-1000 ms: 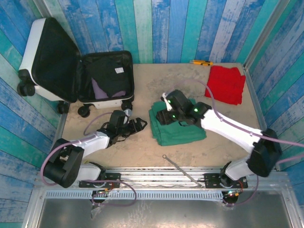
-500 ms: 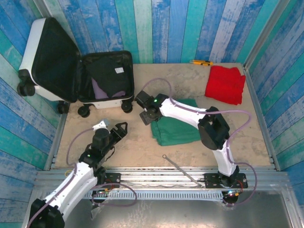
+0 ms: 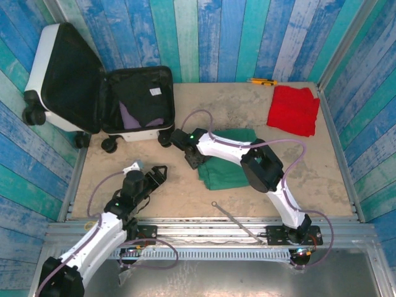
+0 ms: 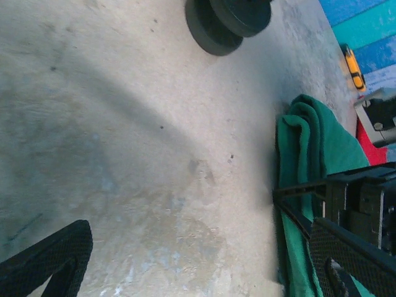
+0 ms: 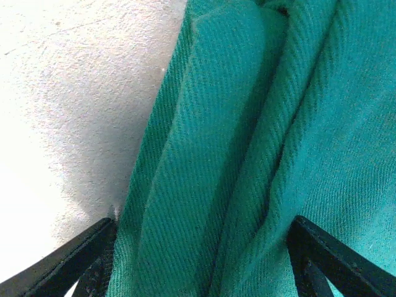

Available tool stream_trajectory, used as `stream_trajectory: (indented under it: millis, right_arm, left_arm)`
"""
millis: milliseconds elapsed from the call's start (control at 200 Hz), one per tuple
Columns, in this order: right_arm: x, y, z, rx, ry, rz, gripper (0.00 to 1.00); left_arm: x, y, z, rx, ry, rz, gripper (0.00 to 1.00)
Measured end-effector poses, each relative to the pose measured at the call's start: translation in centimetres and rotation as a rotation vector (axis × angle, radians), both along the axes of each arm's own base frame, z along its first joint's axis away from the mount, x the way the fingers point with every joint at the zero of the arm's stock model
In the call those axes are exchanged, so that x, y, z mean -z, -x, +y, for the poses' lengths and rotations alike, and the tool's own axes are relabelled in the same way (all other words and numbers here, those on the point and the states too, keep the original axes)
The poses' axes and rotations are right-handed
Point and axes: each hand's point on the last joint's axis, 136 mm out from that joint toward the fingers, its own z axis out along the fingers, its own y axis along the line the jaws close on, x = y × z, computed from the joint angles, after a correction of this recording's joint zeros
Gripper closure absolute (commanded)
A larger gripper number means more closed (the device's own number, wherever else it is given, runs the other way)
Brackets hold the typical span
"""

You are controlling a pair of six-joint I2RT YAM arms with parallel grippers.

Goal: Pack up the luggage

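**One open suitcase, two folded cloths, both grippers with fingers apart**

There is one luggage (image 3: 38,62). It stands in the upper left of the top view, at the left back corner of the table (image 3: 297,173), with its lid leaning open against the blue wall. In the lower half lie one black garment (image 3: 139,96) with a white tag and one purple garment (image 3: 130,116). One of its black wheels (image 4: 229,25) is at the top of the left wrist view.

On the table I count two folded cloths. One green cloth (image 3: 229,170) is in the middle, and one red cloth (image 3: 294,110) is at the upper right, well apart from it. One yellow tool (image 3: 262,81) lies at the back edge, and one thin metal rod (image 3: 234,218) lies near the bottom edge.

The left gripper (image 3: 159,175) is at the lower left of the top view, over bare table. Its fingers (image 4: 49,263) are spread wide and hold nothing.

The right gripper (image 3: 193,159) is at the left edge of the green cloth. In the right wrist view its two fingers (image 5: 68,266) are apart, one at each lower corner, and the folds of the green cloth lie between them. I cannot tell if they press on the cloth.
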Motion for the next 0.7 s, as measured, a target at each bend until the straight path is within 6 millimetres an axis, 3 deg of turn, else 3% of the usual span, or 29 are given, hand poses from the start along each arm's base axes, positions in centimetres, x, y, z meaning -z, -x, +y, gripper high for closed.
stream_trajectory:
  millis: [90,256,501,702]
  right_arm:
    - [0.3,-0.1,-0.6,0.014,-0.027,0.006,0.55]
    - [0.0,-1.1,-2.1,0.036,-0.06,0.002,0.98]
    - [-0.9,-0.2,-3.3,0.026,-0.248,0.065,0.99]
    - [-5.0,0.1,-4.7,0.013,-0.497,0.102,0.99]
  left_arm:
    - [-0.1,0.1,-1.5,0.081,0.02,0.005,0.06]
    - [-1.0,0.4,-4.2,0.229,0.067,-0.019,0.06]
    - [-4.6,1.1,-9.0,0.469,0.152,-0.125,0.06]
    - [-7.3,0.5,-11.1,0.561,0.198,-0.212,0.06]
